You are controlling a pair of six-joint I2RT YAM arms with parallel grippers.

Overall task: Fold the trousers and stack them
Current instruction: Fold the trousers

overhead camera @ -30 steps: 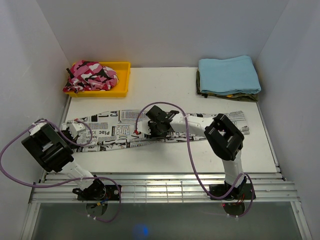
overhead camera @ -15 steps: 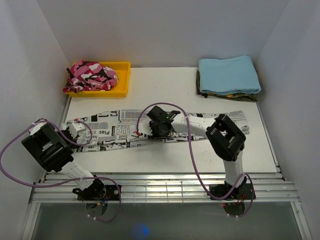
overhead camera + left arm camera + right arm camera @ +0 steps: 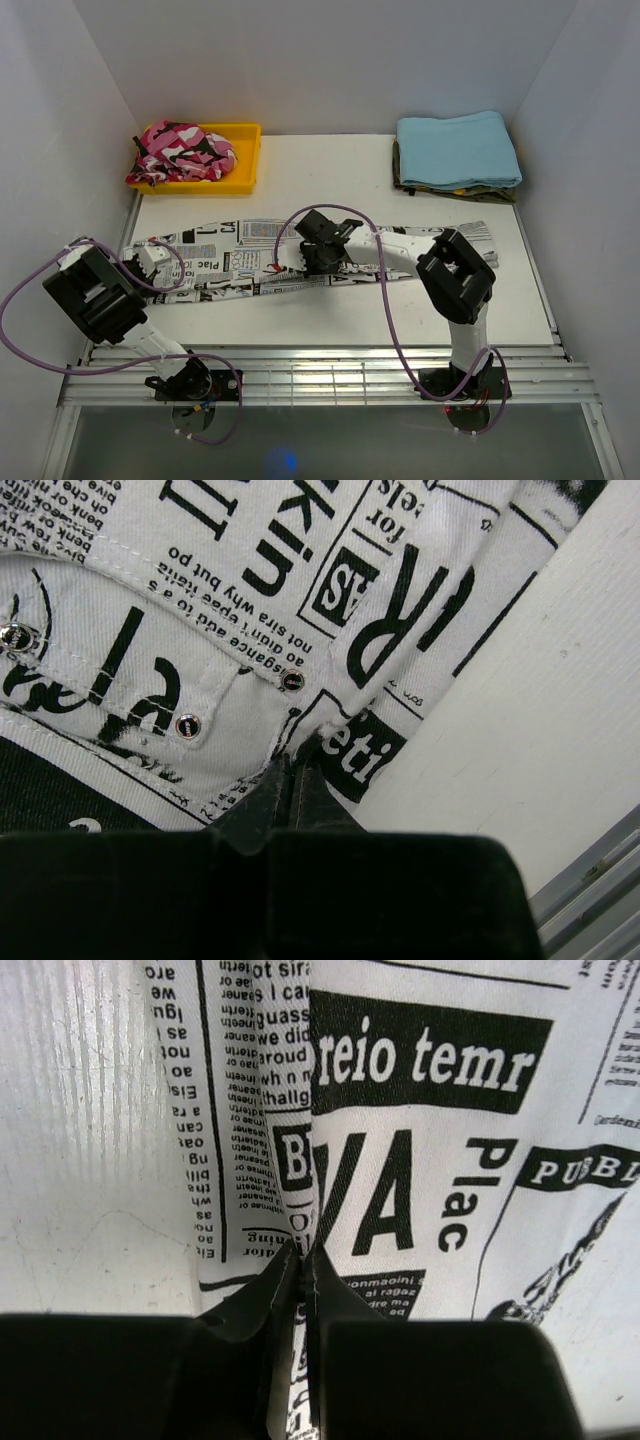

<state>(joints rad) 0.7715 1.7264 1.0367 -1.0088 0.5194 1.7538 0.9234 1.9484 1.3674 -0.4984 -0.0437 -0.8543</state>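
Both jaws are pinched tight. The left gripper [image 3: 295, 765] has its two tips pressed together on the edge of the trousers [image 3: 200, 600], right below a pocket corner with metal rivets [image 3: 291, 680]. The right gripper [image 3: 302, 1255] is closed just as hard, with a raised fold of the printed cloth [image 3: 420, 1160] nipped between its fingers and a sliver of fabric showing in the narrow slit.

From the top view, the trousers [image 3: 230, 262] lie stretched in a long band across the white table [image 3: 330, 170], running left to right in front of both arms. The left gripper [image 3: 150, 262] sits at the band's left end, near the table's left edge. The right gripper [image 3: 322, 262] is down on the middle of the garment.

At the back left, a yellow tray [image 3: 245, 160] holds a pink camouflage garment [image 3: 180, 150]. At the back right, a folded light blue cloth [image 3: 458, 148] rests on a darker olive one [image 3: 450, 188].
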